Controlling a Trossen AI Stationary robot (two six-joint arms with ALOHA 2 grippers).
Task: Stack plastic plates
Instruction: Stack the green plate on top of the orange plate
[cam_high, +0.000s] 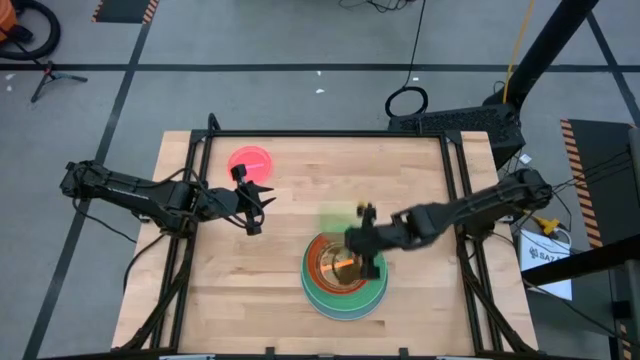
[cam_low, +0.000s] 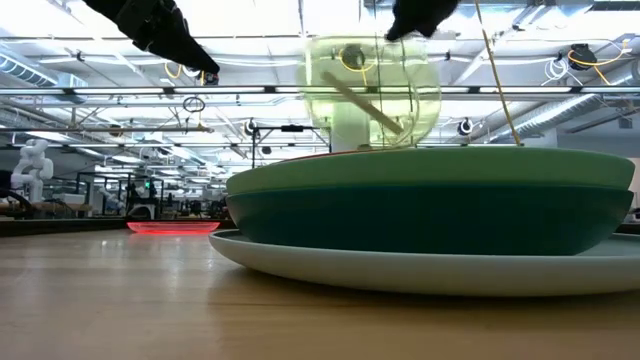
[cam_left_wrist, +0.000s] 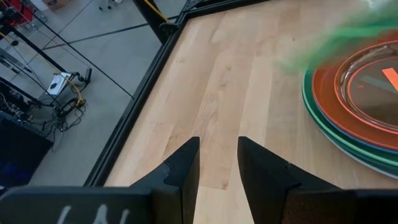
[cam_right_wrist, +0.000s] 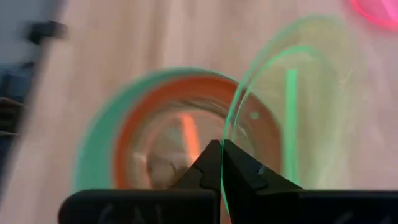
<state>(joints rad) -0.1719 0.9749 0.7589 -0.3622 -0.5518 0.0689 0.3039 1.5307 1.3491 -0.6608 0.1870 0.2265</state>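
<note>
The right pincer is clamped on the rim of the small lime plate, probably light, thin and slippery, tilted above the plate stack, while the left pincer hovers slightly parted and empty near the pink plate.

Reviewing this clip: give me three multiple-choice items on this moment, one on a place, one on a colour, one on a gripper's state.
1. Where is the small translucent pink plastic plate?
A. on the stack
B. alone on the wooden table, by the left gripper
C. on the floor

2. What colour is the plate in the right gripper?
A. translucent lime
B. blue
C. red

3. The left gripper is
A. shut on a plate
B. open, empty
C. hidden

Answers: 1 B, it lies apart from the stack of plates. 2 A, the lime plate shows green-yellow. 3 B, bare wood shows between its fingers.
</note>
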